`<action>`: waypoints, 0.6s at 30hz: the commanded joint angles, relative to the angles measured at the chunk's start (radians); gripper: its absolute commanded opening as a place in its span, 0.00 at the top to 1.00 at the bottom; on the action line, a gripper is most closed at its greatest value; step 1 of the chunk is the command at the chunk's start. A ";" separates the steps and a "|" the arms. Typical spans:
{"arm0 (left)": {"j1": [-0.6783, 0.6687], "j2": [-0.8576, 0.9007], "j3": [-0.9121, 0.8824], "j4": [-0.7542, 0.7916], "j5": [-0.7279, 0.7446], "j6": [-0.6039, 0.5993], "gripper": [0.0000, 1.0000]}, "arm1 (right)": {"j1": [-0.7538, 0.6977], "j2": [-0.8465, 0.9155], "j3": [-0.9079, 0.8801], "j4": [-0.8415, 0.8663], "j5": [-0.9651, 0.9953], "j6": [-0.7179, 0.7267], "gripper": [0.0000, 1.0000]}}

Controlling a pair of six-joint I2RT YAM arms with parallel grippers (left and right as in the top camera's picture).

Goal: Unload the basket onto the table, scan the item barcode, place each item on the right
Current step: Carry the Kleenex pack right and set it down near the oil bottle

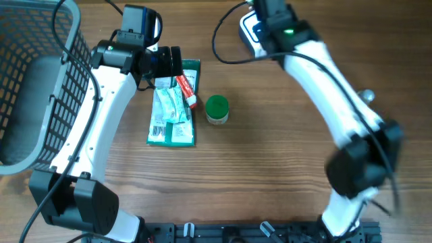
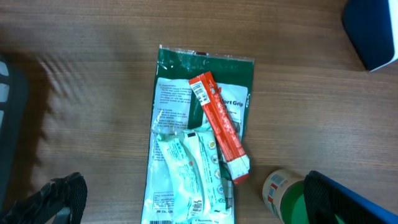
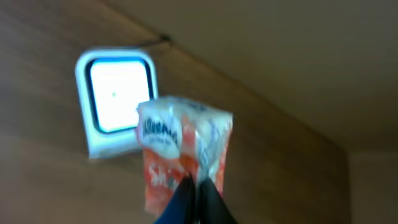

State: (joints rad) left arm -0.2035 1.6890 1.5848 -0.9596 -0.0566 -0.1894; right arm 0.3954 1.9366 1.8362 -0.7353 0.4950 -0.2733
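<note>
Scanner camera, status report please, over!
Right claw shut on orange-white packet. Packet up by lit scanner. Left claw open over green pouch. Nothing blocking.

item: tissue pack point(image 3: 183, 146) | orange-white (blurred), upright | scanner point(image 3: 115, 99): lit, behind

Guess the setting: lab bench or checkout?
Probably a mock checkout on a wooden table: a white blue-rimmed scanner pad, a grey plastic shopping basket, and packaged goods such as an orange-white crinkly packet and a green-lidded jar.
</note>
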 commanded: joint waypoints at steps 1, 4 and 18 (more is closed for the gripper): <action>0.004 0.009 0.003 0.002 -0.012 -0.010 0.00 | -0.025 -0.149 0.008 -0.216 -0.202 0.192 0.96; 0.004 0.009 0.003 0.002 -0.012 -0.010 0.00 | -0.076 -0.166 0.005 -0.461 -0.463 0.268 0.96; 0.004 0.009 0.003 0.002 -0.012 -0.009 0.00 | -0.148 -0.158 -0.557 -0.275 -0.440 0.515 0.96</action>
State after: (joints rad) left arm -0.2035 1.6890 1.5848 -0.9600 -0.0566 -0.1894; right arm 0.2562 1.7702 1.3376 -1.0500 -0.0391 0.1467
